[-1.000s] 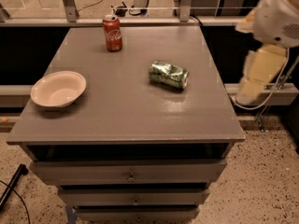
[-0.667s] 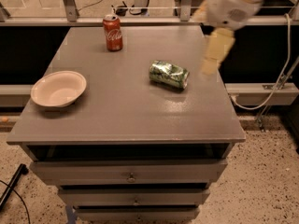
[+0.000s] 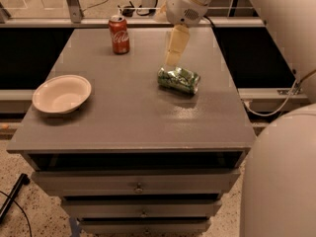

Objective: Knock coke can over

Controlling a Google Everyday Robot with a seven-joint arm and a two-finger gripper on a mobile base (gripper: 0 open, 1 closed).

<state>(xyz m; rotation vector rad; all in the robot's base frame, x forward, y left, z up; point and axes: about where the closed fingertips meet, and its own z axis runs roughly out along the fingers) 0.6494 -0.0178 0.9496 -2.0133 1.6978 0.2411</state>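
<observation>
The red coke can (image 3: 119,34) with white script and a silver top stands upright near the far left edge of the grey table (image 3: 128,117). My gripper (image 3: 175,52) hangs from the arm above the far middle of the table, pointing down. It is to the right of the coke can and apart from it, just above and behind the green can.
A dented green and silver can (image 3: 178,79) lies on its side right of the table's middle. A white bowl (image 3: 61,94) sits near the left edge. Drawers run below the tabletop. My white arm and body fill the right side and top right.
My arm has swung in from the right, off the table's side, to over the far middle of the table. The gripper is now nearer the coke can. The cans and bowl have not moved.
</observation>
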